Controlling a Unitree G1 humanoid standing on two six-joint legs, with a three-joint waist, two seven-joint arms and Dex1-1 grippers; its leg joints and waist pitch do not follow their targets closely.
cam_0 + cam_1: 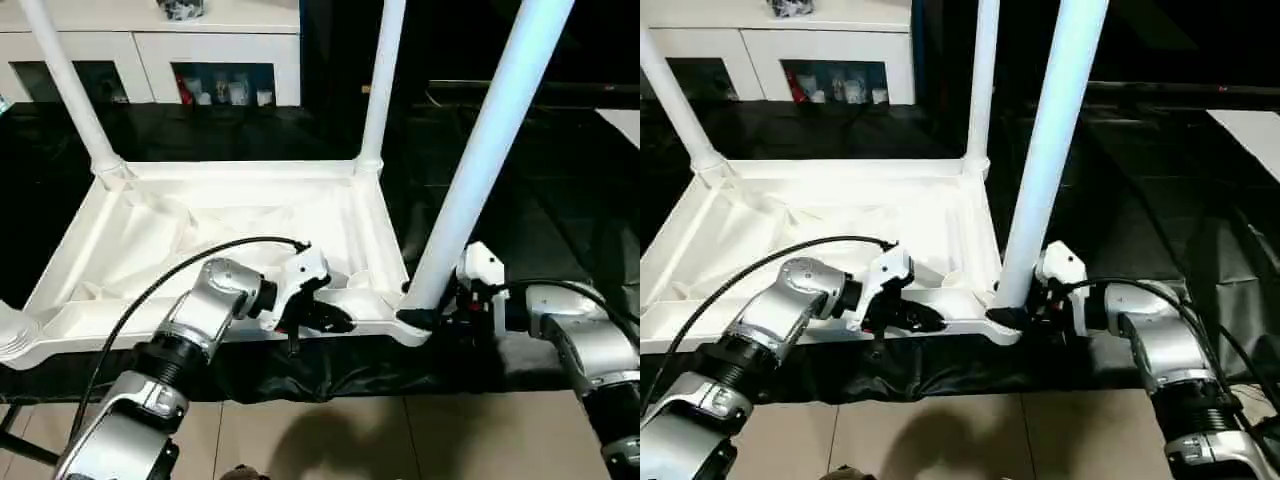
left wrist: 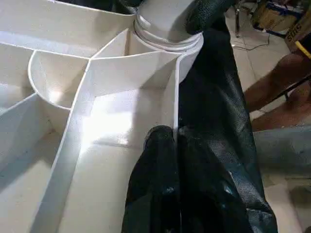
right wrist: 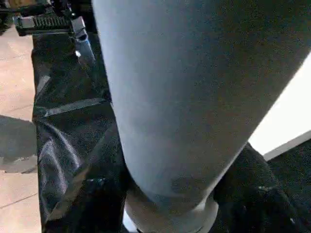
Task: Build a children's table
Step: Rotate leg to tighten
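The children's table top [image 1: 100, 320] lies upside down on a black cloth, ribs facing up. Four white legs stand in its corner sockets: far left [image 1: 70, 80], far right [image 1: 380, 80], near left and near right [image 1: 480, 160]. The near left socket [image 1: 15, 335] holds a leg. My left gripper [image 1: 325, 318] is shut on the top's near rim, with its fingers [image 2: 160, 160] pinching the thin wall. At the base of the near right leg [image 3: 184, 97] sits my right gripper [image 1: 440, 305], a finger pressed against each side of it.
A white cabinet with glass doors [image 1: 150, 50] stands behind the table. Black cloth [image 1: 500, 110] covers the work surface, and tiled floor [image 1: 350, 440] lies below its near edge. A person's limb [image 2: 277, 87] shows beyond the cloth in the left wrist view.
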